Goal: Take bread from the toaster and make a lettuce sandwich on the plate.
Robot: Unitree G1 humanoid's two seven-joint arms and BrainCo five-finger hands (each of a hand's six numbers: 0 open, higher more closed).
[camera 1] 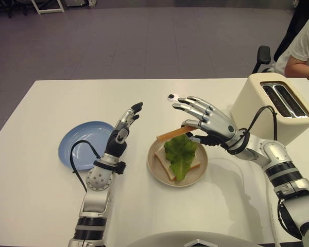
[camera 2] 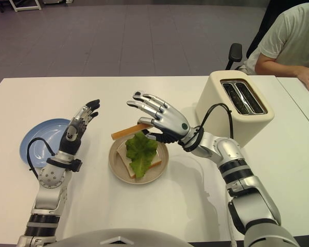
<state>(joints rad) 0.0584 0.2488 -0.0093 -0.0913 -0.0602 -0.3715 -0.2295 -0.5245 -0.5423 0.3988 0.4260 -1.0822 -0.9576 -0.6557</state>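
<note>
- Over the tan plate [camera 1: 198, 175], my right hand [camera 1: 213, 121] pinches 1 golden-crusted bread slice [camera 1: 174, 133] above ruffled green lettuce [camera 1: 181, 152].
- My left hand [camera 1: 122, 128] hovers, fingers spread, empty.

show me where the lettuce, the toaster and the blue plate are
lettuce [camera 1: 181, 152], left eye view, middle of the leaf
toaster [camera 1: 250, 98], left eye view, its pale side wall facing the hands
blue plate [camera 1: 87, 133], left eye view, bare far part of the dish
</note>
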